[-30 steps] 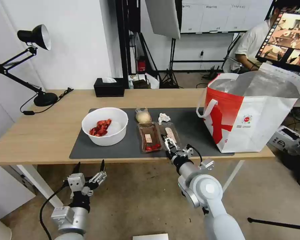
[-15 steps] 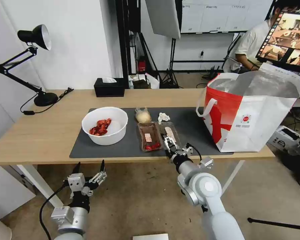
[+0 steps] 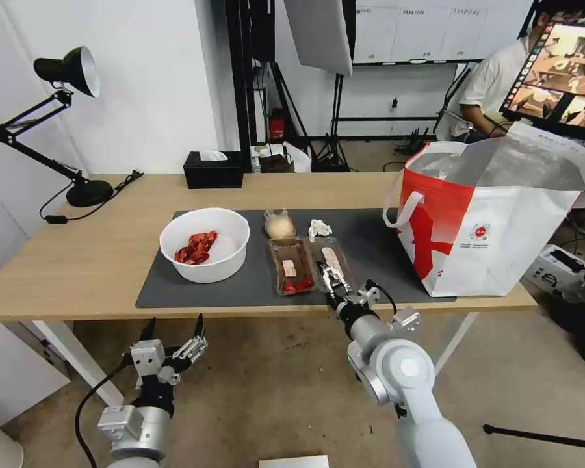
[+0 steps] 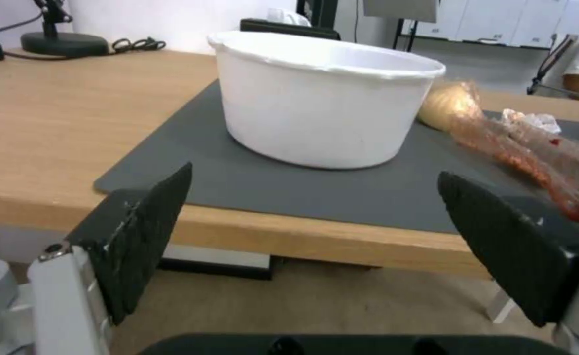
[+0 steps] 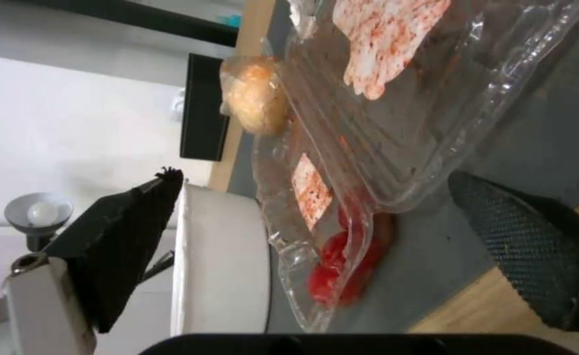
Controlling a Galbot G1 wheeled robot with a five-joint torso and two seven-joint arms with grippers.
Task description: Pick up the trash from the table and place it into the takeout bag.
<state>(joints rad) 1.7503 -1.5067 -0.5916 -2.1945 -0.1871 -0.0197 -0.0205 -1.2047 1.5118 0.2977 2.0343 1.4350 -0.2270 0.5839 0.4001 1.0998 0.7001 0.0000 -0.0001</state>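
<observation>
On the dark mat [image 3: 370,253] of the table [image 3: 78,260] lies the trash. It is a white bowl [image 3: 205,244] with red shells, two clear trays [image 3: 291,265] [image 3: 330,255], a crumpled tissue [image 3: 318,229] and a small bag with a beige lump [image 3: 279,226]. The takeout bag [image 3: 494,221] stands open at the table's right end. My right gripper [image 3: 331,279] is open at the near end of the right tray [image 5: 421,123], its fingers either side of the tray's corner. My left gripper [image 3: 174,328] is open in front of the table's front edge, facing the bowl [image 4: 322,98].
A black tissue box [image 3: 212,170] sits at the table's back edge. A black desk lamp [image 3: 78,188] with its cable stands at the back left. Light stands and a seated person are behind the table. A monitor hangs at the upper right.
My right gripper has crept slightly forward at the end of the right tray. The left arm and the trash have not moved.
</observation>
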